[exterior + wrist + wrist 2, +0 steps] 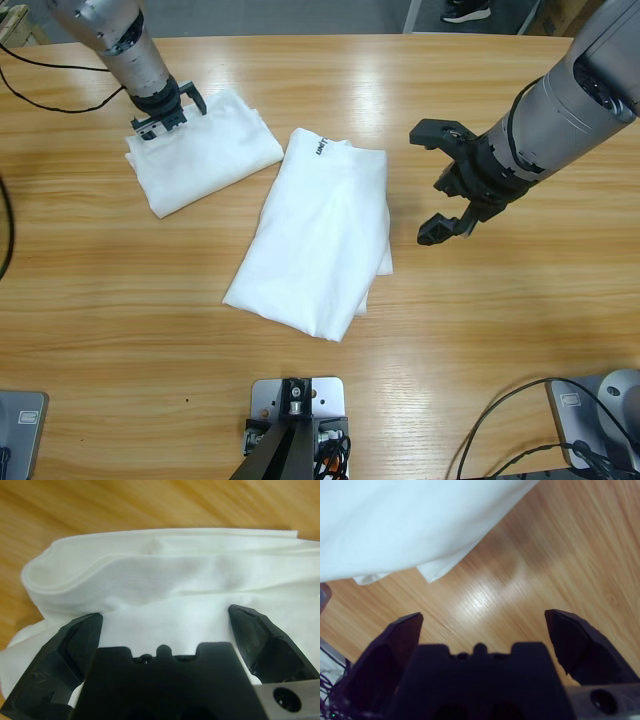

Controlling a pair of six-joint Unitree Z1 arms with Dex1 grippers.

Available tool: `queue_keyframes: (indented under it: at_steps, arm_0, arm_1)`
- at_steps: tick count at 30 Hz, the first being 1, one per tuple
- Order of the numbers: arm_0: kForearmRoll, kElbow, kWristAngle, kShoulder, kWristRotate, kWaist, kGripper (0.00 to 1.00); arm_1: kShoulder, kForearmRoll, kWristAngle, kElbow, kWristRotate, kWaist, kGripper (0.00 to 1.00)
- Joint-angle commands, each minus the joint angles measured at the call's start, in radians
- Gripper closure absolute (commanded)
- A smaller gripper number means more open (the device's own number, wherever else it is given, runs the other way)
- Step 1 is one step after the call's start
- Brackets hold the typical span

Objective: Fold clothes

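Two white clothes lie on the wooden table. A small folded one (pixel 210 150) sits at the back left, with my left gripper (pixel 168 110) open right at its far edge. In the left wrist view this cloth (pixel 165 575) fills the space beyond my left gripper (pixel 165 617), its layered folds showing. A larger folded shirt (pixel 320 235) with a black neck label (pixel 322 147) lies slanted in the middle. My right gripper (pixel 425 185) hangs open just right of it, over bare wood. In the right wrist view the shirt's edge (pixel 410 525) lies beyond the right gripper (pixel 482 617).
Black cables run off the table's back left corner (pixel 50 85) and coil at the front right (pixel 500 430). A person's shoe (pixel 466 12) shows on the floor past the table's far edge.
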Motion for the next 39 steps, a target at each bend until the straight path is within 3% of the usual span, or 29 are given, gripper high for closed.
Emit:
queue_keyframes:
  at_steps: [1,10,19,22,25,29,33,36,39]
  arm_0:
    - [-0.044,0.139,-0.023,-0.032,-0.020,-0.032,0.000]
    - [-0.042,0.270,-0.039,-0.074,-0.269,-0.190,0.000]
    - [0.046,0.262,-0.041,-0.170,-0.469,-0.080,0.000]
    - [0.069,0.263,-0.036,-0.259,-0.485,-0.045,0.000]
    - [0.046,0.251,-0.050,-0.361,-0.319,-0.022,0.000]
    - [-0.015,0.258,-0.283,-0.442,0.013,-0.093,0.000]
    - [0.001,0.317,-0.546,-0.442,0.175,-0.112,0.000]
    - [-0.121,0.410,-0.818,-0.428,0.354,-0.111,0.011]
    - [-0.169,0.426,-0.863,-0.390,0.397,-0.126,0.109]
  arm_1:
    - [-0.020,-0.008,-0.014,0.036,0.011,0.002,0.000]
    - [-0.030,-0.009,-0.014,0.042,0.011,0.002,0.000]
    - [-0.065,-0.015,-0.002,0.075,0.024,0.002,0.000]
    - [-0.132,0.027,0.100,0.057,0.109,-0.041,0.000]
    - [-0.167,0.038,0.157,0.068,0.187,-0.132,0.000]
    - [-0.194,0.024,0.274,0.122,0.298,-0.258,0.001]
    - [-0.193,-0.120,0.362,0.286,0.399,-0.296,0.006]
    - [-0.179,-0.267,0.406,0.408,0.449,-0.296,0.013]
    - [-0.158,-0.421,0.427,0.503,0.493,-0.298,0.039]
